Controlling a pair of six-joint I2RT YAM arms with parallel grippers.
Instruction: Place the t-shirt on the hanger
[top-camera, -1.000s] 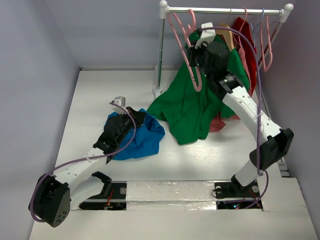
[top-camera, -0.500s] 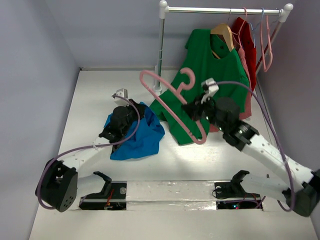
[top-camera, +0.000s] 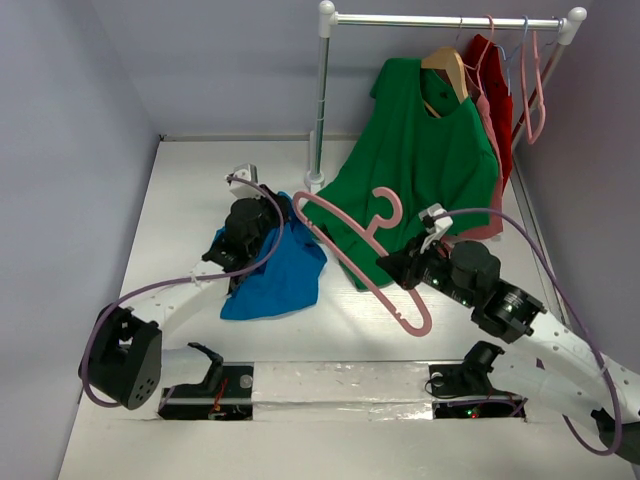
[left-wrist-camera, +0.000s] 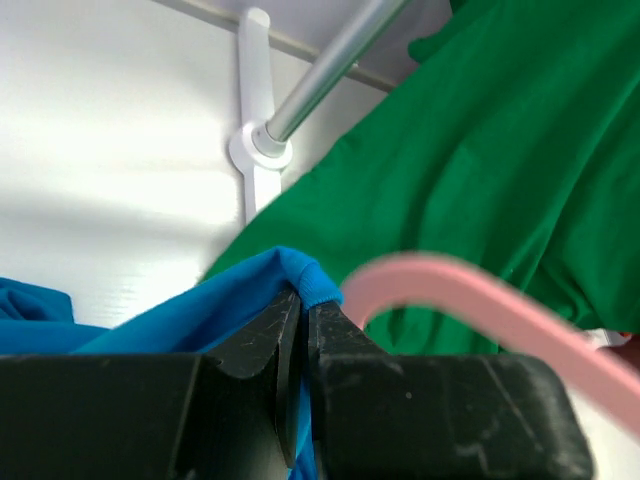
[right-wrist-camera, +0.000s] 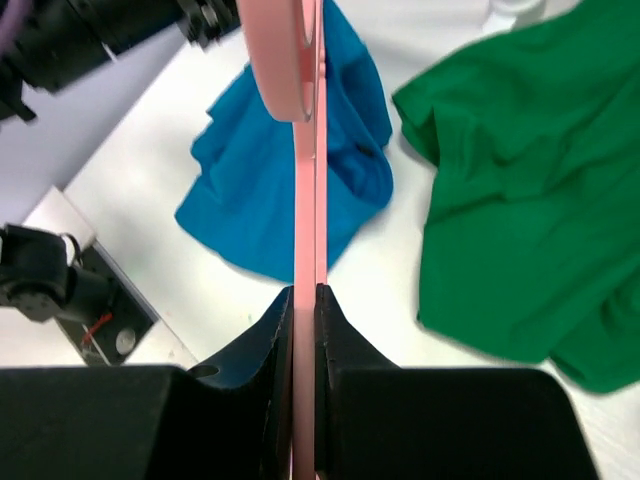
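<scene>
Left gripper (left-wrist-camera: 303, 305): closed, with a hemmed fold of the t-shirt (top-camera: 280, 275) pinched between the fingertips.
Right gripper (right-wrist-camera: 305, 297): clamped on the thin bar of the hanger (right-wrist-camera: 305, 180), which is held edge-on above the table (top-camera: 185, 210).
T-shirt location: heaped on the table left of centre, with its far edge lifted at the left gripper, near the foot of the rail post (top-camera: 321, 110).
Hanger location: carried in the air between the blue heap and the green t-shirt (top-camera: 415, 165), with one shoulder tip over the blue fabric.
Open room: bare white tabletop is seen left of the heap and in front of it. The right side is crowded by the draped green hem.
Materials: soft creased knit fabric. The hanger is smooth pale-pink plastic, slim, with a curved hook. The rail post is round metal.
Change: since half a second ago the hanger has been drawn nearer the arm bases and to the right. A second ago it was up at the rail. The left gripper has been shifted slightly farther out.
</scene>
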